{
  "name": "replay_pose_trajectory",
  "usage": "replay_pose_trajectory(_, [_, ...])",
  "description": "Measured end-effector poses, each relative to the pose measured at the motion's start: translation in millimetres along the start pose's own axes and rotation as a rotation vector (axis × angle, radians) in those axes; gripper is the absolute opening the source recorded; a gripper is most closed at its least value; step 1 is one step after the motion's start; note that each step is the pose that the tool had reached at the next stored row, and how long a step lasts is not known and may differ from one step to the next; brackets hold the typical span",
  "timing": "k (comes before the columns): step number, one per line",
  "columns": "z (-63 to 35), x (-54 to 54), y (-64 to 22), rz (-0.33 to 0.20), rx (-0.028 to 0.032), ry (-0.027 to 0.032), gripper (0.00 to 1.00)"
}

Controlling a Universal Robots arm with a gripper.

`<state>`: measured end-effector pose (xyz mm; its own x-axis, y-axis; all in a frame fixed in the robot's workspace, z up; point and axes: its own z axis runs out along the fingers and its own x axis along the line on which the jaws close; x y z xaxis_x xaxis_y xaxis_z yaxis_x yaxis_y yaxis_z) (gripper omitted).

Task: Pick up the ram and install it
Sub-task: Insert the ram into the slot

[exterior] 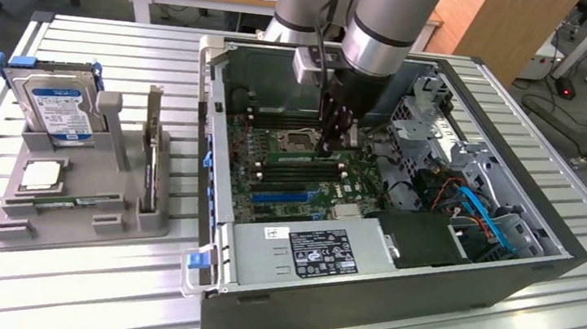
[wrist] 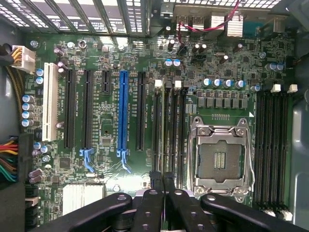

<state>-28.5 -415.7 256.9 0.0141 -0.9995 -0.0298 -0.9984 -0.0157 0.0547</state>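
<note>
Exterior view | ram (exterior: 150,149): held on edge in gripper's fingers, inside computer case at memory slots | gray tray: sat just beside open computer case (exterior: 366,303) | gripper: hung inside computer case above motherboard memory slots (wrist: 167,130), fingers (wrist: 152,203) closed on ram, narrow

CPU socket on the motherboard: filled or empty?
Empty: the CPU socket shows a bare, dark contact field inside its metal frame, with no chip seated.
</note>
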Motion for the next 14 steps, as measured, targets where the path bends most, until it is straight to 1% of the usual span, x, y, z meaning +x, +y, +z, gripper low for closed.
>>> replay_pose_trajectory(7, [0.0, 1.6, 0.0, 0.000, 0.0000, 0.0000, 0.11])
replay_pose_trajectory(14, [4.2, 1.7, -0.2, 0.000, 0.0000, 0.0000, 0.11])
